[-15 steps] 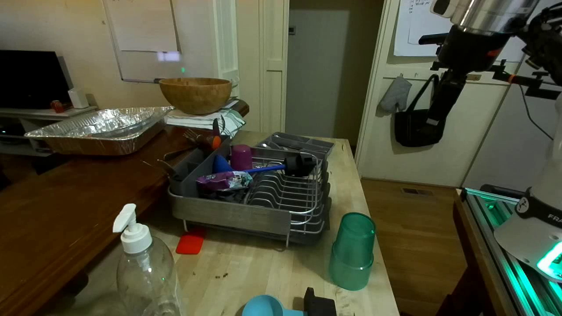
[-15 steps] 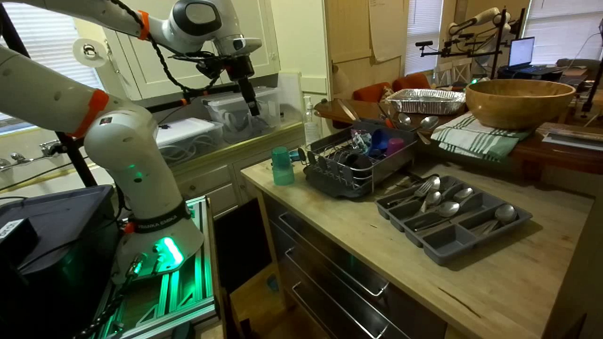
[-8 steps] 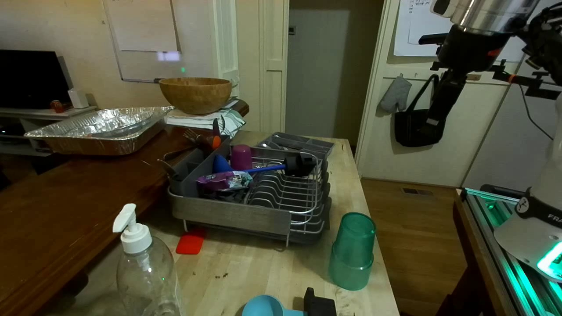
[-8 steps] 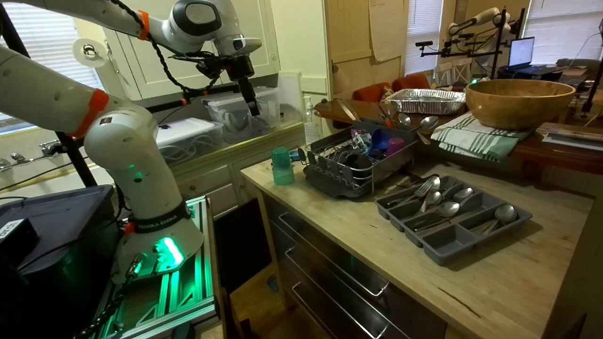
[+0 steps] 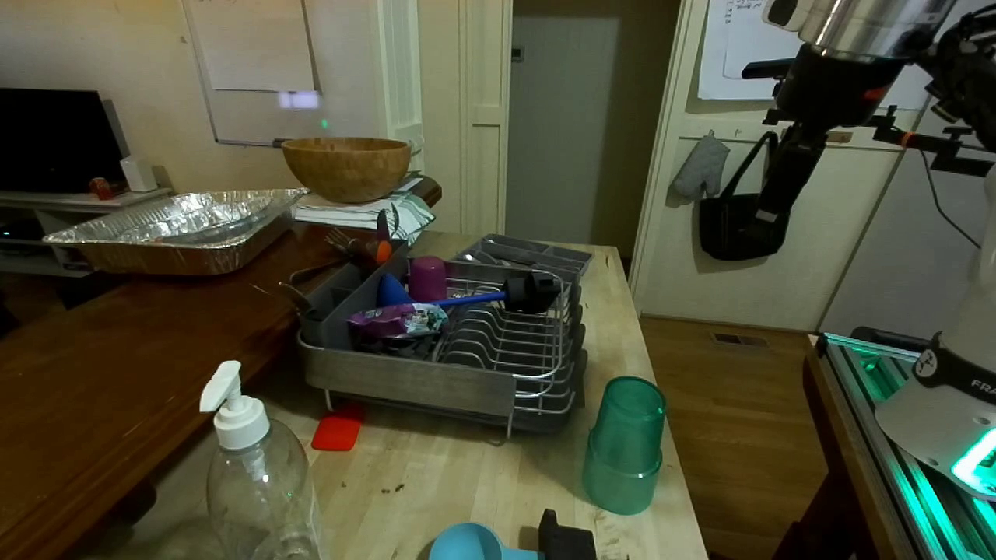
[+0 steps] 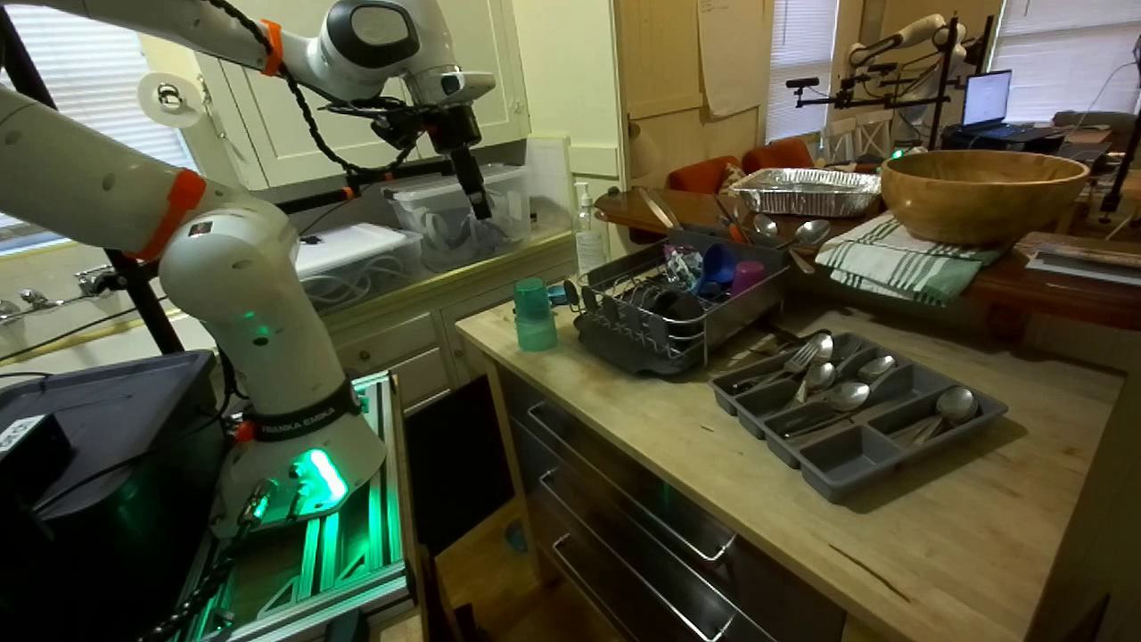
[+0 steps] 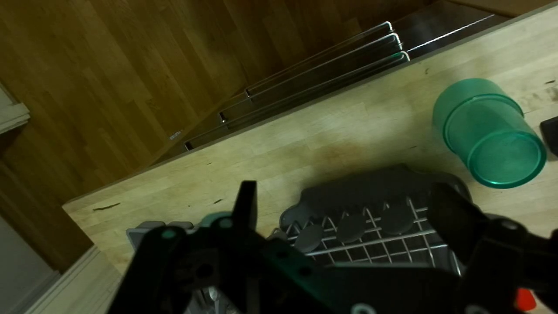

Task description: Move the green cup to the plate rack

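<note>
The green cup (image 5: 629, 443) is a translucent teal tumbler with a ring around its middle. It stands on the wooden counter near its edge, beside the rack, in both exterior views (image 6: 534, 316). In the wrist view the cup (image 7: 484, 131) is at the right. The plate rack (image 5: 408, 381) is a dark wire rack with a grey base, also seen in an exterior view (image 6: 749, 312) and the wrist view (image 7: 351, 229). My gripper (image 7: 344, 196) (image 5: 766, 210) is open and empty, its fingers wide apart. It hangs high above the counter, away from the cup.
The rack holds a purple cup (image 5: 427, 278), a blue-handled utensil (image 5: 475, 298) and a purple packet (image 5: 397, 320). A soap bottle (image 5: 261, 482), a light blue scoop (image 5: 465, 542) and a red flat piece (image 5: 339, 427) are nearby. A cutlery tray (image 6: 856, 455) sits beyond the rack.
</note>
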